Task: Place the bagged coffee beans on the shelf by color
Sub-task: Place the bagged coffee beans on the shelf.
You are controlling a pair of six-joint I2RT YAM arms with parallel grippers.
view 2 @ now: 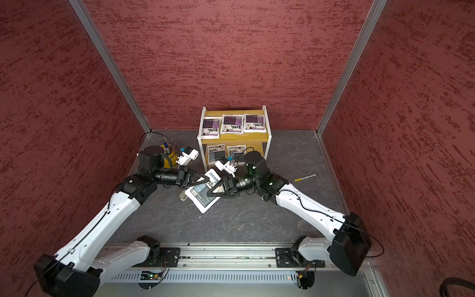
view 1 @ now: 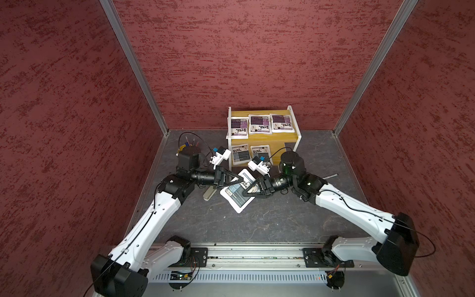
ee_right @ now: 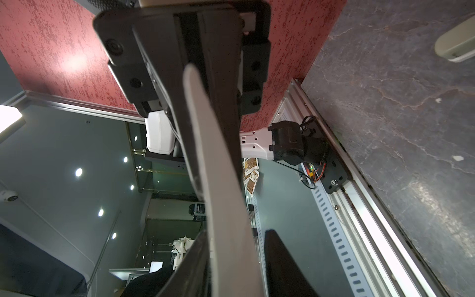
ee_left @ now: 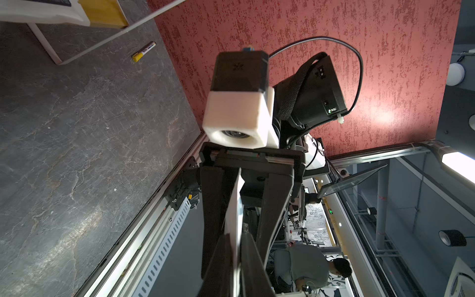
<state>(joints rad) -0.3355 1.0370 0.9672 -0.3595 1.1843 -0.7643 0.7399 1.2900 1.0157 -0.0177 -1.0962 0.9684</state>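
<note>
Left claw (view 1: 240, 181) pinching grey-blue pouch (view 1: 236, 203) above table (view 1: 257, 226) centre. Right claw (view 1: 244, 194), jaws parted, straddling same pouch. Shelf (view 1: 264, 141) sitting at table's back edge.

No word can be read anywhere. In a top view, the purple bags (view 1: 259, 124) in the upper middle carry black print, too small to read. The grey-blue bag (view 1: 235, 198) in the middle has tiny print too. In the left wrist view, the yellow pen (ee_left: 144, 51) at upper left has blurry dark letters.
</note>
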